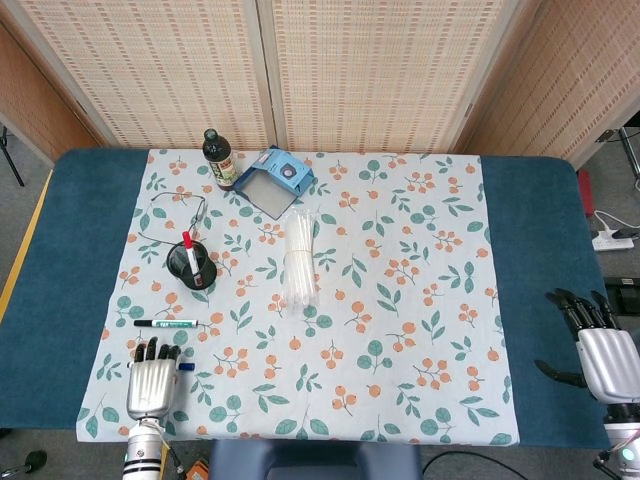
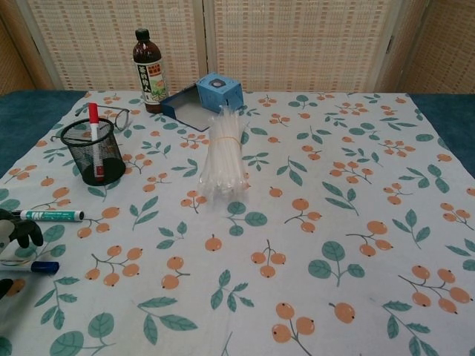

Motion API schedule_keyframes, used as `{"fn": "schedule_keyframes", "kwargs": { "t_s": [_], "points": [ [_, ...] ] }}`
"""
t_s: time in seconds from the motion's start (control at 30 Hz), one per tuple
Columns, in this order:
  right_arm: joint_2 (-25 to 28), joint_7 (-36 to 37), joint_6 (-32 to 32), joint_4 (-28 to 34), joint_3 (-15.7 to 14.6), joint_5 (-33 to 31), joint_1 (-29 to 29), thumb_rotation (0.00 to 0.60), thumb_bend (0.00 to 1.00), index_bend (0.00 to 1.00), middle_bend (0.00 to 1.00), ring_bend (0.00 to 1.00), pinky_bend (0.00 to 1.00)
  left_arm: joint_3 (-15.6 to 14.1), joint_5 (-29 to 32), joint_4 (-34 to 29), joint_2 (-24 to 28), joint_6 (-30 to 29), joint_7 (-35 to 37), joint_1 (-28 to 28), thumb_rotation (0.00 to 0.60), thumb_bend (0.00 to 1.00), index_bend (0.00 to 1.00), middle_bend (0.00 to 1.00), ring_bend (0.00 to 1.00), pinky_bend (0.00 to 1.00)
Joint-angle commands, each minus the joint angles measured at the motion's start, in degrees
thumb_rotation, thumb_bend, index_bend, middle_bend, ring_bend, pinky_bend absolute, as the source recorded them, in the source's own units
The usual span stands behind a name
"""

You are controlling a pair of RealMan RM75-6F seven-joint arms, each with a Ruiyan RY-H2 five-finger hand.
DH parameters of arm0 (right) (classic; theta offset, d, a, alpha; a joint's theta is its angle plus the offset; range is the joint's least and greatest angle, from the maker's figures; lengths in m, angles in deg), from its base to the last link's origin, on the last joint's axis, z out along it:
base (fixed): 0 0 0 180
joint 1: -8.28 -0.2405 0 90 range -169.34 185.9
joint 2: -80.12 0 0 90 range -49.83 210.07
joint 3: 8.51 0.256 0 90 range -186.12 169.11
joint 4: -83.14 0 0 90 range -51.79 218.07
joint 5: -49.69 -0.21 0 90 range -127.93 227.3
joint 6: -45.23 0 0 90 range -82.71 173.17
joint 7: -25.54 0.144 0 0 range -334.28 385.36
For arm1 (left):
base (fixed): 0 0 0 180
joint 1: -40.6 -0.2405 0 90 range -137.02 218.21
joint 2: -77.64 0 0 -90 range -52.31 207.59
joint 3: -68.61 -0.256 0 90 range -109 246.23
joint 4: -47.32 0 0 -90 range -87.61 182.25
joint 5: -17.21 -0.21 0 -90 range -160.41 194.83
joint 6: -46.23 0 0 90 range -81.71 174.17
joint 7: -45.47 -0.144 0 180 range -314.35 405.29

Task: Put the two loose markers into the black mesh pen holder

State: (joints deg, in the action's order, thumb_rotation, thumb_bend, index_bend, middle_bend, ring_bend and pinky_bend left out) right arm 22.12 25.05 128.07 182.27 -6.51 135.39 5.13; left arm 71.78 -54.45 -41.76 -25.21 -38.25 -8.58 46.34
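Head view, from above: the metal left hand [image 1: 152, 383] lies palm down at the near left edge of the fruit-print cloth [image 1: 400, 300], dark fingers spread, holding nothing. A blue-capped marker [image 1: 186, 366] lies partly under it; a green marker [image 1: 166, 323] lies beyond. Farther back stands the round black mesh holder [image 1: 190, 267] with a red pen [image 1: 189, 256]. At far right, the right hand [image 1: 603, 352] is held open off the cloth. Chest view shows only the left fingertips [image 2: 22, 228].

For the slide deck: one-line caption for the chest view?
Green marker and blue marker lie loose on the floral cloth near the left robot hand; mesh pen holder holds a red marker.
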Motion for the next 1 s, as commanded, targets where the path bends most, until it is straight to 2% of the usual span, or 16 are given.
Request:
{"fn": "schedule_keyframes", "kwargs": {
  "t_s": [0.03,0.2,0.53,1.0],
  "points": [
    [0.0,0.03,0.03,-0.01,0.01,0.0,0.01,0.6,0.0,0.17,0.11,0.15,0.0,0.12,0.2,-0.09,-0.41,-0.36,0.04,-0.11,0.6,0.34,0.34,0.33,0.14,0.18],
    [0.09,0.33,0.17,-0.1,0.03,0.04,0.07,0.6,0.0,0.17,0.11,0.15,0.0,0.42,0.17,0.65,-3.1,-0.78,0.18,0.51,0.6,0.34,0.36,0.35,0.15,0.18],
    [0.19,0.62,0.4,-0.22,0.03,0.17,0.18,0.6,0.0,0.17,0.11,0.15,0.0,0.71,0.68,4.37,-4.93,-0.56,2.27,1.17,0.6,0.34,0.4,0.39,0.16,0.18],
    [0.13,0.01,0.75,0.02,-0.05,0.54,0.28,0.6,0.0,0.22,0.11,0.17,0.0,0.92,-0.18,10.42,-6.06,-2.55,5.15,0.95,0.6,0.35,0.57,0.67,0.3,0.21]
  ]
}}
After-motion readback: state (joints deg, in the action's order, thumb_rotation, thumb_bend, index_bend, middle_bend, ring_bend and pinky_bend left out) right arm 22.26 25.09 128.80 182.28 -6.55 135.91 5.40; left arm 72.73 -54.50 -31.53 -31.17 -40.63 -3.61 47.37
